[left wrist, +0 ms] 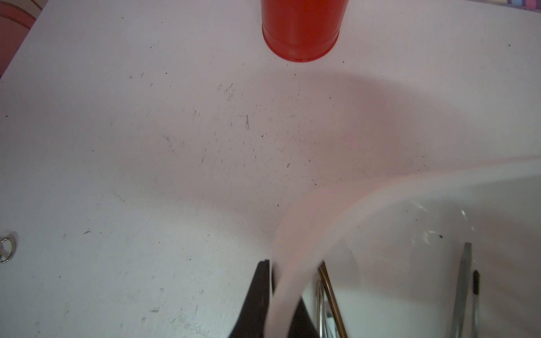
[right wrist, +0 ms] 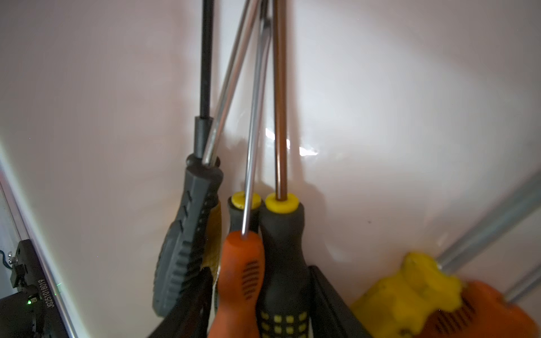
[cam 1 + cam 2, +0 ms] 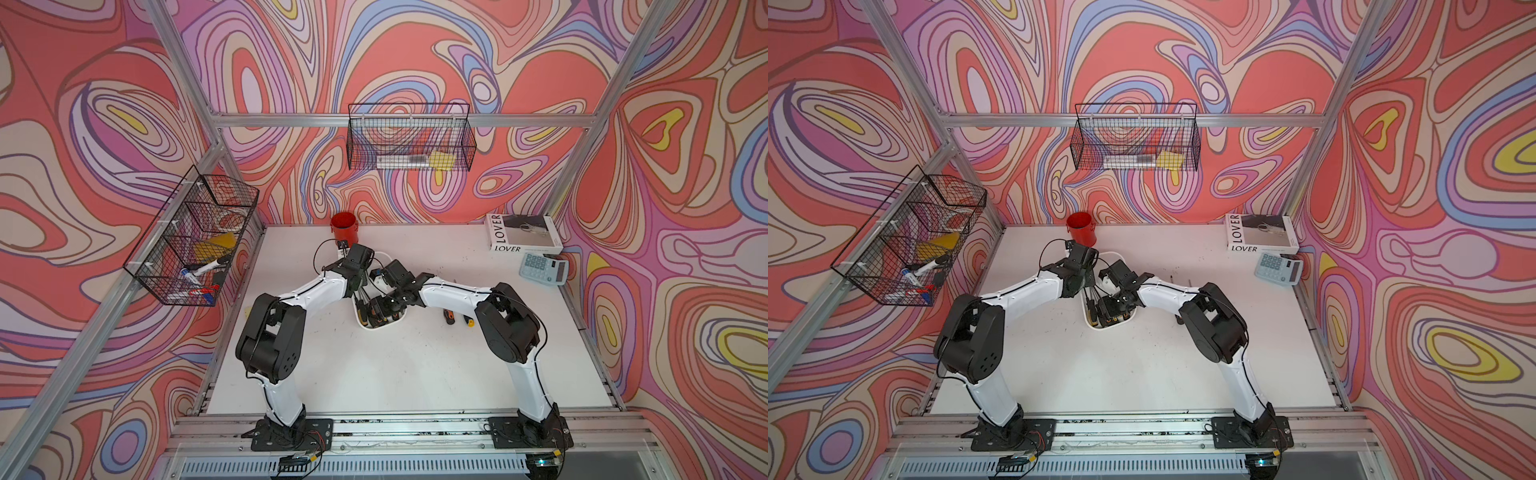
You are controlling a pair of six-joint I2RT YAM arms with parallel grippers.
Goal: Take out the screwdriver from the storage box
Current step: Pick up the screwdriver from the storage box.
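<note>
**Both end effectors at the white box of screwdrivers**

The storage box (image 3: 377, 327) sits in the middle of the table (image 3: 395, 374), just in front of a red cup (image 3: 344, 228). Its screwdrivers lie with their handles toward the near end and their shafts pointing toward the cup. In the right wrist view an orange-handled screwdriver (image 2: 243, 278) and a black-and-yellow screwdriver (image 2: 282, 257) lie pressed side by side. A grey-handled screwdriver (image 2: 187, 234) is just beside them.

The left arm (image 3: 316, 291) and right arm (image 3: 453, 293) rise from their bases at the near edge. Their elbows are up, their forearms lean in toward each other, and both wrists tip down over the box.

The left end effector (image 1: 278, 292) is closed on the box's rim, with one dark finger outside the wall and one inside.

The right end effector (image 2: 260, 281) is down inside the box. Its jaws stand partly apart, one on each side of the orange and black-and-yellow handles. Whether they press on those handles cannot be made out.

In both top views the arms hide most of the box, so only its near rounded end and part of its far rim show. A yellow handle (image 2: 409, 292) and a second orange one are blurred and cut off in the right wrist view. Two more screwdrivers (image 3: 449, 316) lie on the table beside the box, partly behind the right arm.
</note>
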